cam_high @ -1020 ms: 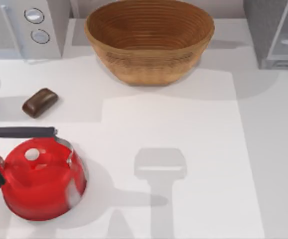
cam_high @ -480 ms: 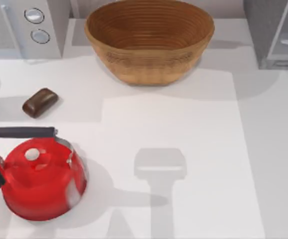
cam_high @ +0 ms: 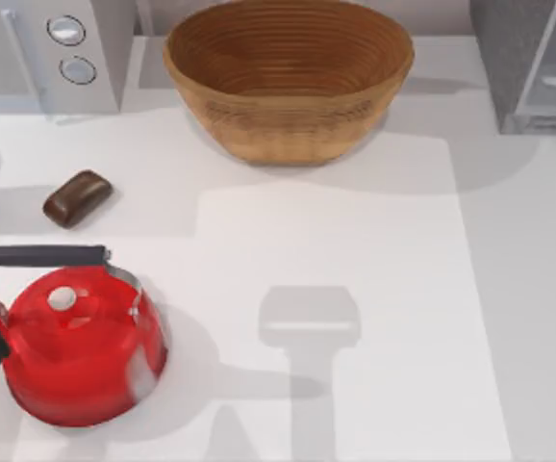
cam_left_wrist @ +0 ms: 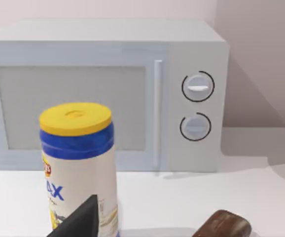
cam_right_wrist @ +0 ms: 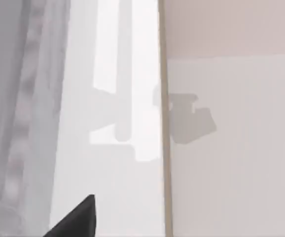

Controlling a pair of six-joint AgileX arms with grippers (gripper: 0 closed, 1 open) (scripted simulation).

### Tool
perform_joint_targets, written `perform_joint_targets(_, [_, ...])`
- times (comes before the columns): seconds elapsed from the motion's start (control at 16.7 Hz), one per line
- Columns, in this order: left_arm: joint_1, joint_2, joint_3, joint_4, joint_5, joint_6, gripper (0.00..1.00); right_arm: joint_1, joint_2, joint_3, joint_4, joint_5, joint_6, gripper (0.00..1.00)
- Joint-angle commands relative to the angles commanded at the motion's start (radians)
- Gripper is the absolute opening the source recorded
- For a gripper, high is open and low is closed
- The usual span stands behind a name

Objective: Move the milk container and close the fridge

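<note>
On the white desk (cam_high: 374,289), seen from above, the fridge (cam_high: 533,63) stands in the far 1 o'clock corner. It is a dark grey speckled box, and its lighter glassy door is swung out from the body rather than lying flush. A woven basket (cam_high: 288,77) sits at 12 o'clock and a light grey microwave (cam_high: 47,53) with two round knobs at 11 o'clock. A brown rounded bar (cam_high: 77,198) lies at 9 o'clock, apart from the red kettle (cam_high: 81,351) at 8 o'clock. A dark part of the left arm shows at the desk's 9 o'clock edge, just beside the kettle. In the left wrist view the left end effector (cam_left_wrist: 78,222) shows as a dark tip in front of a blue can with a yellow lid (cam_left_wrist: 78,158), with the microwave beyond it. I cannot tell whether it is clenched or released. The right end effector (cam_right_wrist: 73,219) shows as a dark tip over pale surfaces, and its state cannot be told either.
</note>
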Motion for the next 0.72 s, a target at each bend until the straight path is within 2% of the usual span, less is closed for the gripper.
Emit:
perform_joint_targets(0.18, [0.000,0.000,0.000,0.000,0.000,0.000,1.00,0.124,-0.017,-0.016,0.214,0.032,0.242,1.00])
perform_joint_targets(0.36, [0.000,0.000,0.000,0.000,0.000,0.000,1.00,0.205,-0.037,-0.034,0.375,0.055,0.407,1.00])
perform_joint_targets(0.54, [0.000,0.000,0.000,0.000,0.000,0.000,1.00,0.239,-0.050,-0.043,0.453,0.065,0.478,1.00])
perform_joint_targets(0.72, [0.000,0.000,0.000,0.000,0.000,0.000,1.00,0.240,-0.050,-0.044,0.458,0.066,0.482,1.00])
